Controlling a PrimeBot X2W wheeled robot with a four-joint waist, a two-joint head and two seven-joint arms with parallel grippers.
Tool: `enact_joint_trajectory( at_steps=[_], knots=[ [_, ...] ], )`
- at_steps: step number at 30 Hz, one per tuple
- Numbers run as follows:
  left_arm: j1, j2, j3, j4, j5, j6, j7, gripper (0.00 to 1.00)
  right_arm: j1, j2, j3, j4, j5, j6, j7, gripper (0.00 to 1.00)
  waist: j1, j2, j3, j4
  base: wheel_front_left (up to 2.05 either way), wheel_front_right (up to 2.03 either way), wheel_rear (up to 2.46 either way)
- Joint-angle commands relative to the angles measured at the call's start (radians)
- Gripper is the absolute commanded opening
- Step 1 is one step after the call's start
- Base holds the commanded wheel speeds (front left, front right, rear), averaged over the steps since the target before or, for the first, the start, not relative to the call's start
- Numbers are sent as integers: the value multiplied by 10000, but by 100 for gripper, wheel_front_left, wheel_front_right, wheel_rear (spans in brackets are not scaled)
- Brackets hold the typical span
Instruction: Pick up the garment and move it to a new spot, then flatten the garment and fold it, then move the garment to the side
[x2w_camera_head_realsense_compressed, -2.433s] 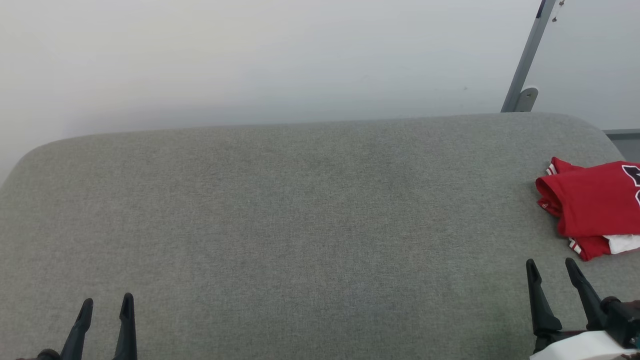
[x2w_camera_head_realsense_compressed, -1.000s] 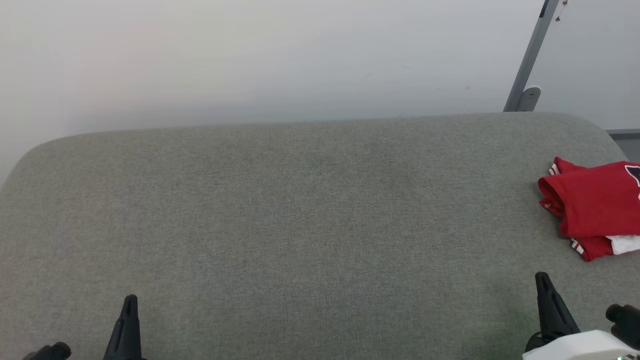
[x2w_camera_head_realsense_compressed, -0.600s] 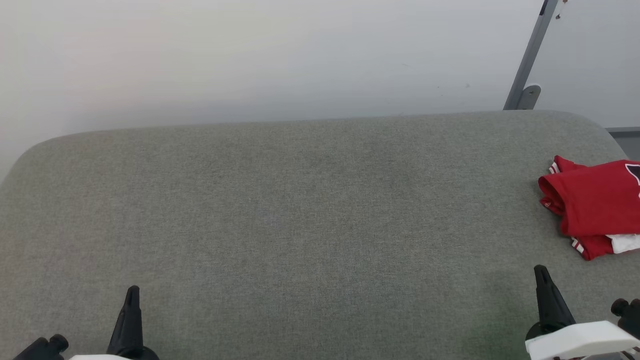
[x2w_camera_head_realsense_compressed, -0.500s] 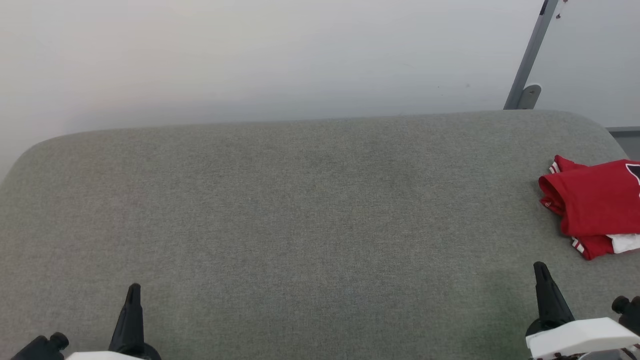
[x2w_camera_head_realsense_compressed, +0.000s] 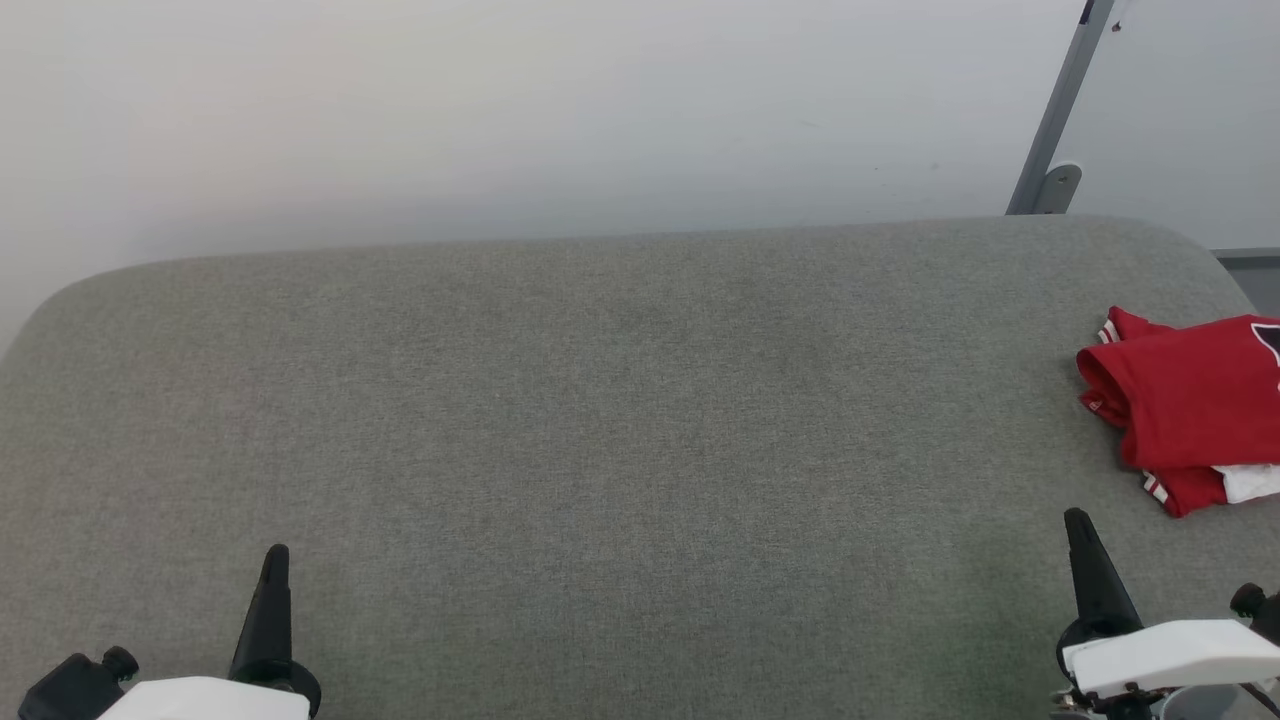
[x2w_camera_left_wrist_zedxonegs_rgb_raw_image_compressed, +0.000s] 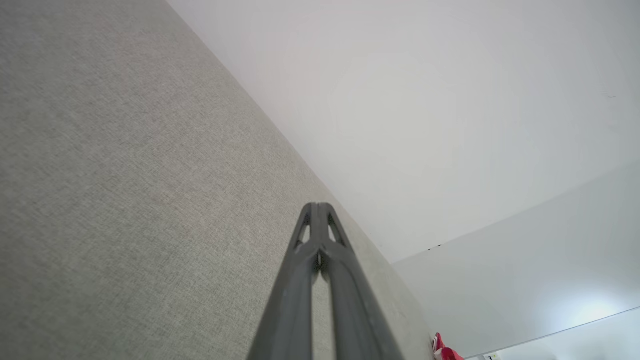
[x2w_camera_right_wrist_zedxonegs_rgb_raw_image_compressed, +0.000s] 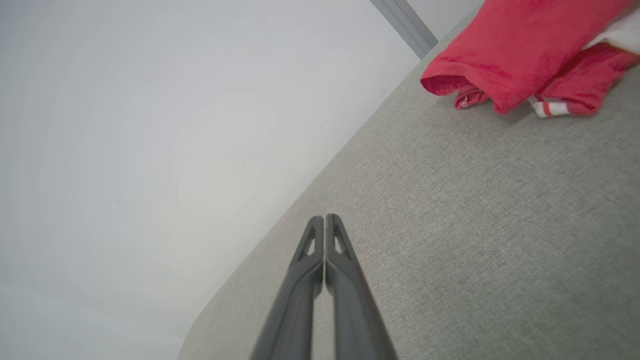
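Note:
The garment (x2w_camera_head_realsense_compressed: 1195, 405), red with a white sleeve and striped trim, lies folded at the right edge of the grey surface, partly cut off by the head view's border. The right wrist view has the garment (x2w_camera_right_wrist_zedxonegs_rgb_raw_image_compressed: 520, 55) at its upper right, a striped cuff poking out beneath. At the lower right, my right gripper (x2w_camera_head_realsense_compressed: 1078, 523) stands shut with nothing in it, short of the garment and to its left; its fingertips (x2w_camera_right_wrist_zedxonegs_rgb_raw_image_compressed: 325, 218) meet. At the lower left my left gripper (x2w_camera_head_realsense_compressed: 275, 555) is shut and empty too, fingertips (x2w_camera_left_wrist_zedxonegs_rgb_raw_image_compressed: 316, 206) pressed together. A red sliver of garment (x2w_camera_left_wrist_zedxonegs_rgb_raw_image_compressed: 445, 351) peeks in far off.
The grey fabric-covered surface (x2w_camera_head_realsense_compressed: 600, 420) spans the view, with rounded far corners against a pale wall. A grey metal post (x2w_camera_head_realsense_compressed: 1055, 120) with a bracket rises behind the far right corner.
Both grippers closed from open to shut and both arms turned, so each gripper's fingers now line up as one. The camera shifted slightly; the garment has stayed put.

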Motion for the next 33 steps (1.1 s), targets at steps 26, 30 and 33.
enact_joint_trajectory(
  at_steps=[26,30,33],
  knots=[
    [-903,-257,196,256,-2368,-34,735,0,-634,194,-159,-135,2657,-2,748,0,0,-1,107,-29,0,0,0],
    [-963,-302,217,306,-2699,-35,835,0,-673,225,-176,-131,3000,-2,844,0,0,-1,124,-33,0,0,0],
    [-1052,-330,232,335,-2896,-37,912,0,-725,242,-189,-130,3256,-2,929,0,0,-1,137,-36,0,0,0]
  ],
)
